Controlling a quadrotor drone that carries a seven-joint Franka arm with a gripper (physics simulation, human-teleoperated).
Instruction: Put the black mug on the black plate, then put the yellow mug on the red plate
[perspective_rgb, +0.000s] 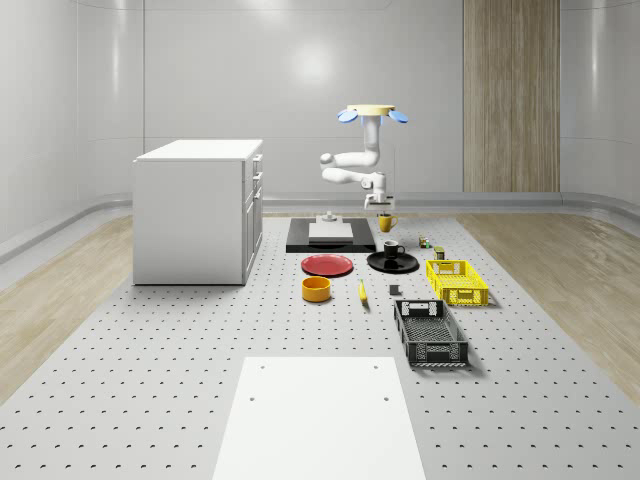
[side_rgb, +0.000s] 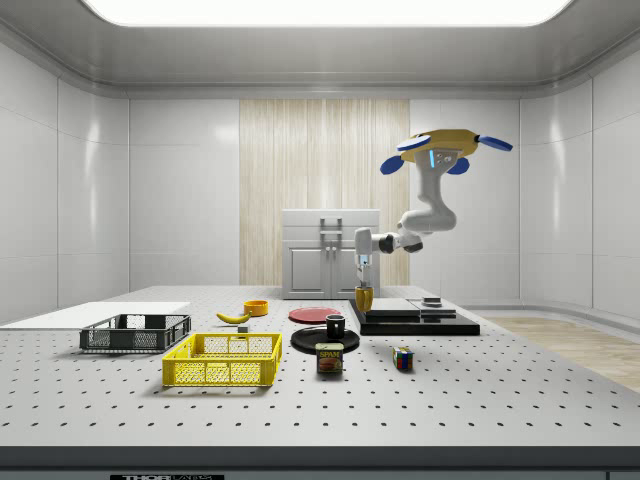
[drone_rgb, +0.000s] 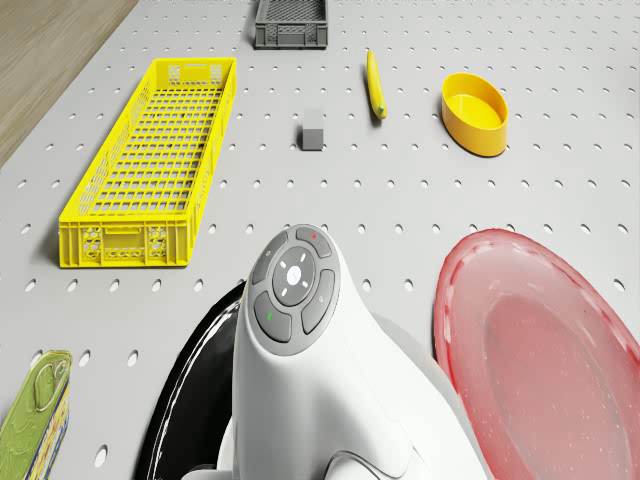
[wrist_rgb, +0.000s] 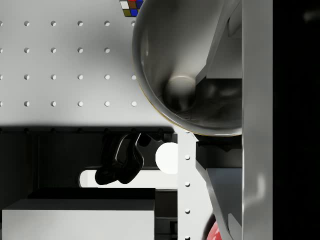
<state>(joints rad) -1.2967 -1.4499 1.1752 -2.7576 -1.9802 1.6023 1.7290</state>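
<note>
The drone (perspective_rgb: 372, 113) is hovering above the far part of the desk (perspective_rgb: 200, 400), and its arm is reaching down in front of it. The jaws (perspective_rgb: 383, 207) are gripping the rim of the yellow mug (perspective_rgb: 386, 222) and holding it in the air, clear of the desk, near the dark platform (perspective_rgb: 300, 240). The black mug (perspective_rgb: 393, 249) is already standing on the black plate (perspective_rgb: 410, 265), so I judge the second part is in hand. The red plate (perspective_rgb: 328, 265) is lying just beside the black plate. To do it well, the mug should be carried level, kept high enough to pass the black mug, and lowered upright on the plate's middle before release.
</note>
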